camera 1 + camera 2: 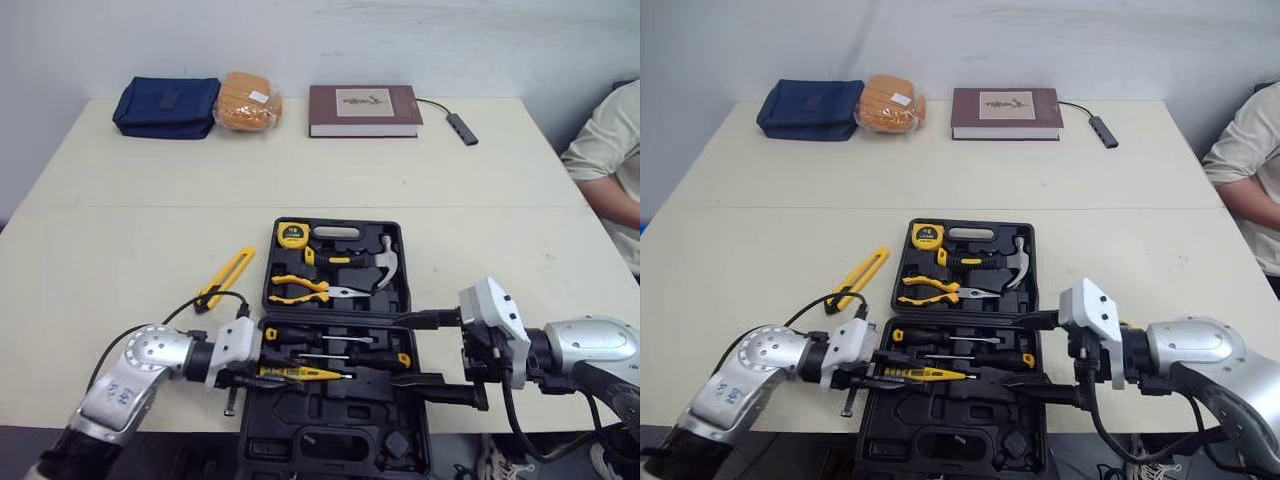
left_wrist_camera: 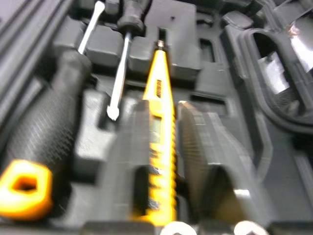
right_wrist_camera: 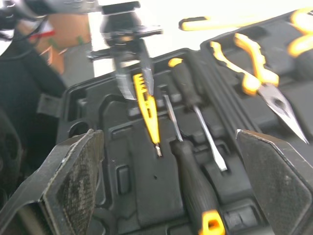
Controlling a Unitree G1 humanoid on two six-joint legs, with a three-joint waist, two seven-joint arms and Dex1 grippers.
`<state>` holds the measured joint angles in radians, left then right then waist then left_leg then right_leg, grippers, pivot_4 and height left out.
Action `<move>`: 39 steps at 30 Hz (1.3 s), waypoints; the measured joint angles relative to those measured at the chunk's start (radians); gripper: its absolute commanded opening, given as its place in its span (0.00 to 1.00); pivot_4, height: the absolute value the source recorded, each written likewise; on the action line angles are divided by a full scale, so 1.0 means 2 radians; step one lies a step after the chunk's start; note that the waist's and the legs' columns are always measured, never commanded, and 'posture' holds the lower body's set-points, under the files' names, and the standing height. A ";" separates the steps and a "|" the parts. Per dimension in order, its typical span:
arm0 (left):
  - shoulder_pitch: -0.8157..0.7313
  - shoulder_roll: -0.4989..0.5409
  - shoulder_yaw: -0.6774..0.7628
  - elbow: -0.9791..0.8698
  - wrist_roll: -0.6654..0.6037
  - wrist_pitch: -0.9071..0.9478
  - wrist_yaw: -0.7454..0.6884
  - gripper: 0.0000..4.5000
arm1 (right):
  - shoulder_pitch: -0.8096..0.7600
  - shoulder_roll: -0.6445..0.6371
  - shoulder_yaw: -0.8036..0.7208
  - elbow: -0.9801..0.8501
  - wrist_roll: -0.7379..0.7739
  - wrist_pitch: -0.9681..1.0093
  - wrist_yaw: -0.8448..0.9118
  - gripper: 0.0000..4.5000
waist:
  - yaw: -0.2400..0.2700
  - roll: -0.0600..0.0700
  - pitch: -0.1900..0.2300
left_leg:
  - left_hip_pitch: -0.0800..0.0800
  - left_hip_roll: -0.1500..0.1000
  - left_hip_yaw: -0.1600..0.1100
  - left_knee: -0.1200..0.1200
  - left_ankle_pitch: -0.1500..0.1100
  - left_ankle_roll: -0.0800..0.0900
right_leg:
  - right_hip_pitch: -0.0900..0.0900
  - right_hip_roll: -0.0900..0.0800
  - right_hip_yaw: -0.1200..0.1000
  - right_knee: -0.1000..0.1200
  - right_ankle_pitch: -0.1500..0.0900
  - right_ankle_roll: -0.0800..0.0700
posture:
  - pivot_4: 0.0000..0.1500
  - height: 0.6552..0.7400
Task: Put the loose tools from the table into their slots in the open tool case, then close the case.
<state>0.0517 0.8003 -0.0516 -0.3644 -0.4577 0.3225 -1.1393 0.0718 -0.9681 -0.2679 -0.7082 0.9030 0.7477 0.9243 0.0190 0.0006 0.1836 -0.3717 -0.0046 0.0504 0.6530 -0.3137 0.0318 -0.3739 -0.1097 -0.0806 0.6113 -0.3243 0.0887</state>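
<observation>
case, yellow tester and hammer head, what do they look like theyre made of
Case: black moulded plastic with a matt finish, going by the formed slots and dull sheen.
Tester: yellow plastic body, fairly glossy, with a thin metal tip, probably steel.
Hammer head: bare metal, likely steel, going by its silver, shiny look.

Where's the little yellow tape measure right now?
Head views: the tape measure sits in the far-left corner of the open tool case, just beyond the yellow-handled pliers, left of the hammer.

Black case [image 1: 345,405]; tester [image 1: 300,373] probably plain yellow.
</observation>
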 measured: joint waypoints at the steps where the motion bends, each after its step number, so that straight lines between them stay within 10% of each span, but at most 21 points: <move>1: 0.013 0.003 0.023 -0.012 -0.013 0.017 0.011 0.69 | 0.012 0.000 -0.022 0.003 0.001 0.000 -0.002 1.00 | 0.001 0.000 0.000 | 0.000 0.000 0.000 0.000 0.000 0.000 | 0.000 0.000 0.000 0.000 0.000 0.000 | 1.00 1.00; 4: 0.044 0.004 0.081 -0.028 -0.038 0.057 0.045 0.99 | 0.042 -0.001 -0.078 0.021 -0.001 0.001 -0.002 1.00 | 0.002 0.000 0.000 | 0.000 0.000 0.000 0.000 0.000 0.000 | 0.000 0.000 0.000 0.000 0.000 0.000 | 1.00 1.00; 16: 0.112 0.046 0.381 0.166 -0.045 0.078 0.104 0.99 | 0.165 -0.003 -0.258 0.250 -0.151 -0.098 0.067 1.00 | -0.001 0.000 0.000 | 0.001 0.000 0.001 -0.002 -0.002 0.003 | -0.001 0.000 0.001 0.000 0.000 -0.001 | 1.00 1.00; 25: 0.110 0.066 0.410 0.264 -0.021 0.034 0.084 0.99 | 0.173 -0.004 -0.291 0.329 -0.195 -0.140 0.091 1.00 | 0.000 0.000 0.000 | 0.001 0.000 0.001 -0.003 -0.004 -0.001 | -0.002 -0.001 0.001 -0.001 -0.001 -0.001 | 1.00 1.00; 39: -0.011 0.062 0.259 0.128 -0.024 0.157 0.137 0.99 | 0.064 -0.007 -0.198 0.112 -0.105 -0.036 0.047 1.00 | -0.006 0.001 0.001 | 0.001 0.000 0.001 -0.003 -0.001 -0.002 | -0.002 -0.001 0.001 0.000 -0.001 -0.001 | 1.00 1.00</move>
<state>0.0288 0.9237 0.4666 -0.1089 -0.5056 0.6367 -0.8644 0.1998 -0.9825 -0.6632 -0.4850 0.6921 0.6748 1.0187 0.0070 0.0019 0.1847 -0.3702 -0.0046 0.0523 0.6469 -0.3153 0.0287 -0.3772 -0.1107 -0.0784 0.6120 -0.3255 0.0864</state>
